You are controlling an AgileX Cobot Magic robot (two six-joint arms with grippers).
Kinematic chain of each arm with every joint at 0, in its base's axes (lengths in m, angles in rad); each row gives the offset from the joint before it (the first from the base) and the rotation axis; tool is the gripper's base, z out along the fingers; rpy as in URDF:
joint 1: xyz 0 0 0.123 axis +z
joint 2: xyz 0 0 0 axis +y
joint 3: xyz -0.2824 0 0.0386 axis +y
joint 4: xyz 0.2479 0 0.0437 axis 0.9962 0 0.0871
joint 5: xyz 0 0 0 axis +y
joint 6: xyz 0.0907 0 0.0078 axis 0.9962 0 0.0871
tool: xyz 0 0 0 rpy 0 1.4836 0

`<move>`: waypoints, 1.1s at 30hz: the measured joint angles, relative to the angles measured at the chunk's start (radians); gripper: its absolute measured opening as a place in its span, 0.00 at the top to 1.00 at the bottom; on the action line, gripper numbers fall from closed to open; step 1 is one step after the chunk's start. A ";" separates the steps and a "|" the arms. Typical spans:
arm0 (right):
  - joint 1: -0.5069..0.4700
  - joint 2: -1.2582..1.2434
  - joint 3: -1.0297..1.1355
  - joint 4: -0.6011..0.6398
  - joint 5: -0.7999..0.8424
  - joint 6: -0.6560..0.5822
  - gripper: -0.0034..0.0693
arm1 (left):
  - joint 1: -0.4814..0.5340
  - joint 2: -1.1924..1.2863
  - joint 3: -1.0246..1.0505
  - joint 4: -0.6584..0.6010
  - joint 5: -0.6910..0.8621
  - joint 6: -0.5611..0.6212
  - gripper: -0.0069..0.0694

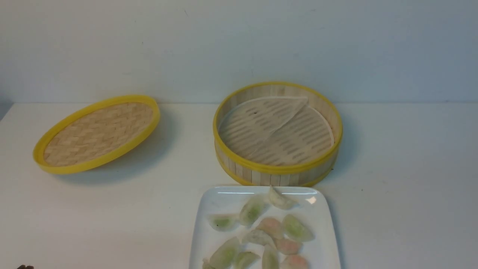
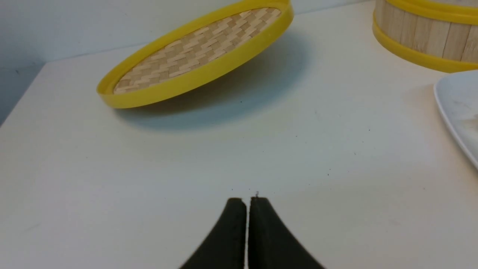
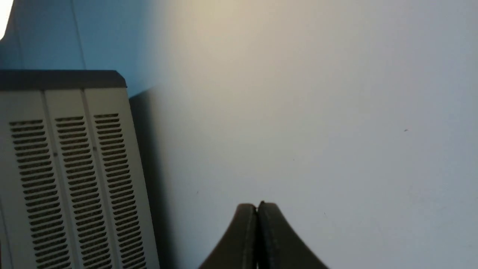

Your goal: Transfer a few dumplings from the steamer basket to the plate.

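Dumplings on plate, before basket

The plate and nearest dumplings are cut off by the frame's edge

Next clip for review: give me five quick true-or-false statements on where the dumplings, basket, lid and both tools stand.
1. The round bamboo steamer basket with yellow rims holds several dumplings. False: only its pale liner shows inside.
2. The translucent whitish dumplings lie on the glossy white square plate. True.
3. The flat woven yellow-rimmed lid sits on the basket. False: it lies on the table, to the basket's left.
4. The left tool is shut and holds nothing. True.
5. The right tool grips a dumpling. False: it is shut and empty.
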 joint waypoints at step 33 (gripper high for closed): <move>-0.741 0.004 0.512 0.241 0.069 -0.324 0.97 | 0.000 0.000 0.000 0.002 0.003 0.000 0.92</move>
